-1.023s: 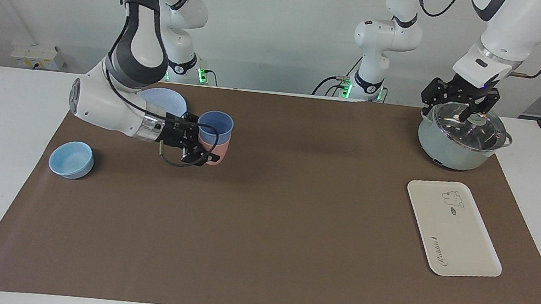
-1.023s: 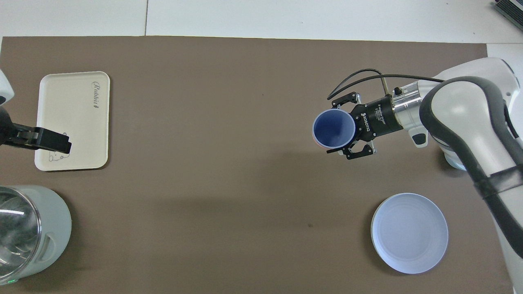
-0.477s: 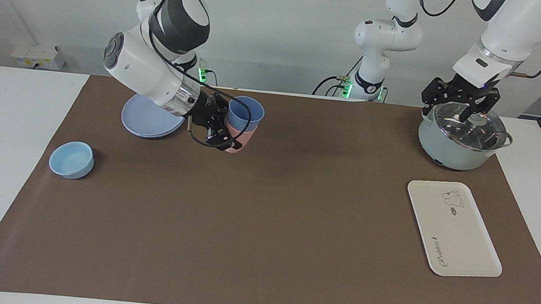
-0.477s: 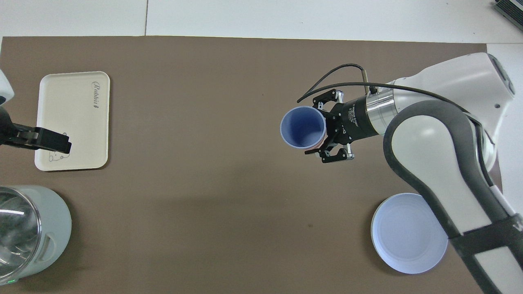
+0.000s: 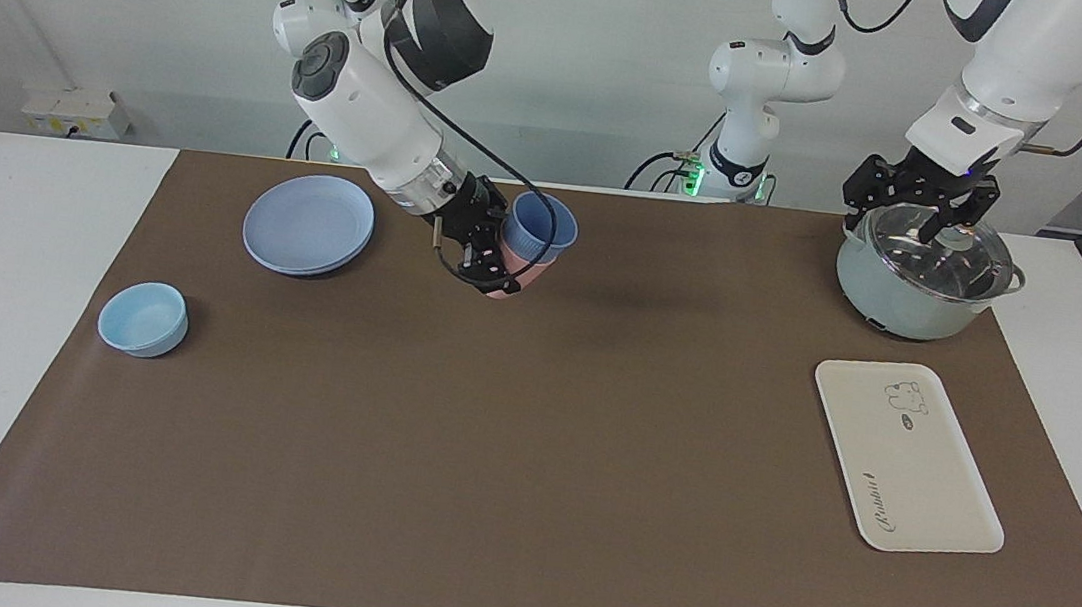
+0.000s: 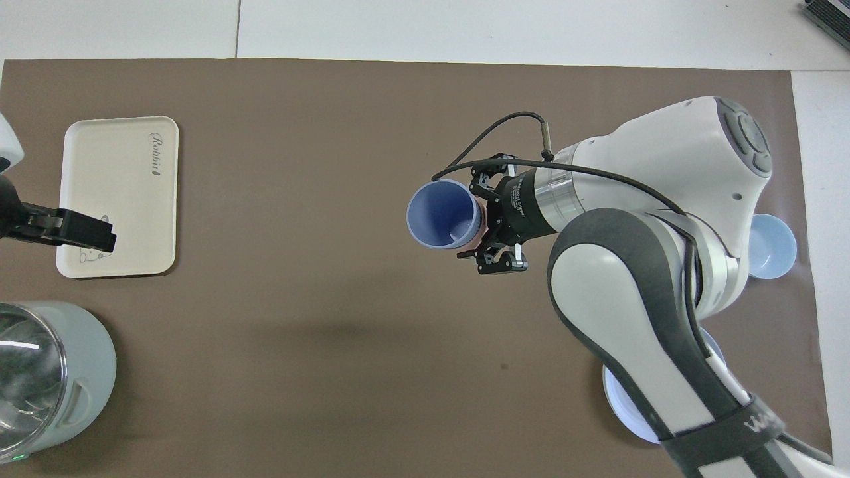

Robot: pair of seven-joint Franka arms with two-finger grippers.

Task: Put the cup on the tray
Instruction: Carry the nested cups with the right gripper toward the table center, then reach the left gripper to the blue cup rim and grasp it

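Aloft over brown mat (image 5: 524,463): right gripper (image 5: 498,251) clamps cup (image 5: 539,226) (nested in pink tumbler (image 5: 511,282)). Tray (image 5: 907,457) near mat edge. Left gripper (image 5: 920,198) spread wide high near tray.

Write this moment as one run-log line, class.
right tool: shut on pink tumbler with cup nested inside, airborne over mat | left tool: open, high near tray | tray: bare

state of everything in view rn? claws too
cup: tilted, airborne, nested in pink tumbler
pink tumbler: airborne, gripped by right claw
right claw: shut on pink tumbler
tray: flat, bare
pot: lid on
left claw: open, high near the tray
plate: bare
bowl: upright, empty
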